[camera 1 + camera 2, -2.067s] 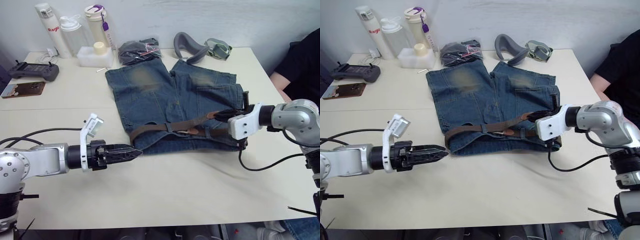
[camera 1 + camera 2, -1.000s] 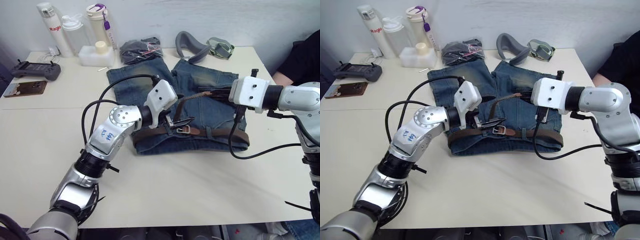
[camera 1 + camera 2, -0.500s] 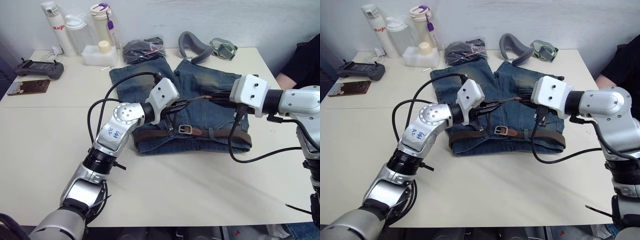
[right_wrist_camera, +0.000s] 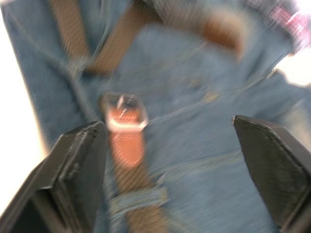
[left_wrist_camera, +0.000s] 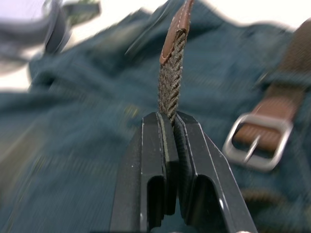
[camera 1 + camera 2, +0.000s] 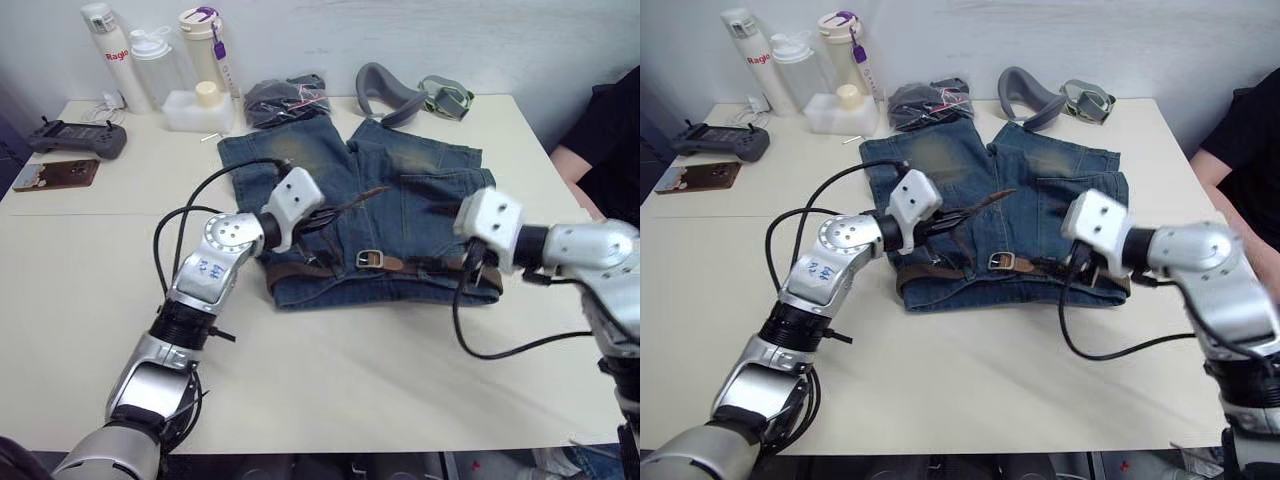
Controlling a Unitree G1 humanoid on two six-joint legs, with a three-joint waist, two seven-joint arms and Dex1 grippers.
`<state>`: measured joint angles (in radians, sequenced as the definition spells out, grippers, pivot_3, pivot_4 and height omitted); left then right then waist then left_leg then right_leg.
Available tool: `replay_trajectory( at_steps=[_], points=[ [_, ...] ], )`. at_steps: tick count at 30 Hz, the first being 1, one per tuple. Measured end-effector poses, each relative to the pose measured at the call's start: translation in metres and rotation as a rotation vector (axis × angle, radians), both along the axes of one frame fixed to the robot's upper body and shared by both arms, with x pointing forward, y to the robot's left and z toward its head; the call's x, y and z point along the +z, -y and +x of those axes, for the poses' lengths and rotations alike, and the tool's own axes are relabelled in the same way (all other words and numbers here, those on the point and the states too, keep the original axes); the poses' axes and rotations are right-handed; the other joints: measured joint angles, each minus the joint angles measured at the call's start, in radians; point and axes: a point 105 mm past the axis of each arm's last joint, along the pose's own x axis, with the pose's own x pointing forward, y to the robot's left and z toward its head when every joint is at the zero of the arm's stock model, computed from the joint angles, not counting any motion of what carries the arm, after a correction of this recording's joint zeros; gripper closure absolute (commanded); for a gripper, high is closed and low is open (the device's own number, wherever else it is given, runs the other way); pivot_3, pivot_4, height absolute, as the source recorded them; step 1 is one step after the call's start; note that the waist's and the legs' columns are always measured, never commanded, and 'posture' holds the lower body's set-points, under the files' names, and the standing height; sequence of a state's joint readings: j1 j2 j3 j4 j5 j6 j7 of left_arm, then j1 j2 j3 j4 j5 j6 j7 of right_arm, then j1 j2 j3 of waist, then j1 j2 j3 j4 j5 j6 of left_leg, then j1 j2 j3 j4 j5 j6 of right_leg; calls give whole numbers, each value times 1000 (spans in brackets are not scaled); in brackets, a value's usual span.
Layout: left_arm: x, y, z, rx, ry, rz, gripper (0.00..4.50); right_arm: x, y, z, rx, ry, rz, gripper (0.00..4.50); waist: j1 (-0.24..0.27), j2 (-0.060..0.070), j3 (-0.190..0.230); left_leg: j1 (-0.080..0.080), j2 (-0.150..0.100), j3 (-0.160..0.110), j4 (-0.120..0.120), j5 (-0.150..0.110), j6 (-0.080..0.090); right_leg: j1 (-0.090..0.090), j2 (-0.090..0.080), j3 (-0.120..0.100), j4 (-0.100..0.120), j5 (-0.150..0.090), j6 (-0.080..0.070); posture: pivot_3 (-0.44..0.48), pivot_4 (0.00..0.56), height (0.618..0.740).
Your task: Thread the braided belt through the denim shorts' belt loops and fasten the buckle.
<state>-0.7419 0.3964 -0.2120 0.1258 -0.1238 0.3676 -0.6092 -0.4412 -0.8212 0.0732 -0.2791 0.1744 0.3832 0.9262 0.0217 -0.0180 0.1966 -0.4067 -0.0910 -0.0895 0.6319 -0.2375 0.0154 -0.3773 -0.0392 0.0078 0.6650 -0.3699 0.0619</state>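
Note:
The denim shorts (image 6: 420, 195) lie flat mid-table, waistband toward me. The braided belt (image 6: 300, 270) runs along the waistband, and its silver buckle (image 6: 371, 259) lies near the waist's centre. My left gripper (image 6: 318, 215) is shut on the belt's free end just behind the tan tip (image 5: 177, 29), which is lifted over the left leg. My right gripper (image 4: 167, 125) is open above the waistband on the shorts' right side, holding nothing. Between its spread fingers (image 4: 80, 160) I see the buckle (image 4: 124, 114) and one of the belt loops (image 4: 141, 198) over the strap.
Three bottles (image 6: 147, 60) and a white box (image 6: 195, 110) stand at the back left, with a controller (image 6: 80, 138) and phone (image 6: 55, 175) beside them. A dark bagged bundle (image 6: 283, 98) and grey neck pillow (image 6: 385, 85) lie behind the shorts. A person in black (image 6: 610, 130) sits at right.
My left gripper shut on the belt's free end and drew it leftward. My right gripper let go of the belt, opened, and moved toward the waistband's right side.

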Motion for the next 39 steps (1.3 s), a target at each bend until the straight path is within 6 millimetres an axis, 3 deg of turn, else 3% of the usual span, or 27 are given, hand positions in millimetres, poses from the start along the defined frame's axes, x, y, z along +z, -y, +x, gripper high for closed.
replay_trajectory(
  at_steps=[5, 9, 21, 24, 31, 39],
  points=[
    [-3, -3, -1, 9, -9, 8, 4500, -25, -18, 5, -18, 55, -23, 416, 2, 0, 0, 0, 0, 0, 0, 0, 0, 0, 0, 0, 0, 0, 0, 0, 150, 740],
    [-1, -2, -3, 10, -3, 7, 4500, -48, -18, 14, -56, 98, -114, 416, 1, 0, 0, 0, 0, 0, 0, 0, 0, 0, 0, 0, 0, 0, 0, 0, 150, 740],
    [-2, -4, -4, 17, -19, 9, 4500, -52, -20, 18, -32, 199, -213, 416, -1, 0, 0, 1, 0, 0, 1, 1, -1, 0, 0, 0, 3, 0, 0, 0, 150, 740],
    [-2, -4, -4, 15, -19, 12, 4500, -52, -22, 21, -54, 207, -195, 1226, -1, 0, 0, 1, 0, 0, 1, 1, -1, 0, 0, 0, 4, 0, 0, 0, 150, 740],
    [-8, -5, -8, 11, -29, 19, 4500, -59, -11, 31, -186, 143, -151, 4434, 0, 0, 0, 1, 0, 0, 1, 1, -1, 0, 0, 0, 3, 0, 0, 0, 150, 740],
    [-13, -6, -10, 7, -43, 27, 4500, -59, -9, 31, -275, 70, -55, 4493, 0, 0, 0, 1, 0, 0, 1, 1, -1, -1, 0, 0, 4, 0, 0, 0, 150, 740]
  ],
)
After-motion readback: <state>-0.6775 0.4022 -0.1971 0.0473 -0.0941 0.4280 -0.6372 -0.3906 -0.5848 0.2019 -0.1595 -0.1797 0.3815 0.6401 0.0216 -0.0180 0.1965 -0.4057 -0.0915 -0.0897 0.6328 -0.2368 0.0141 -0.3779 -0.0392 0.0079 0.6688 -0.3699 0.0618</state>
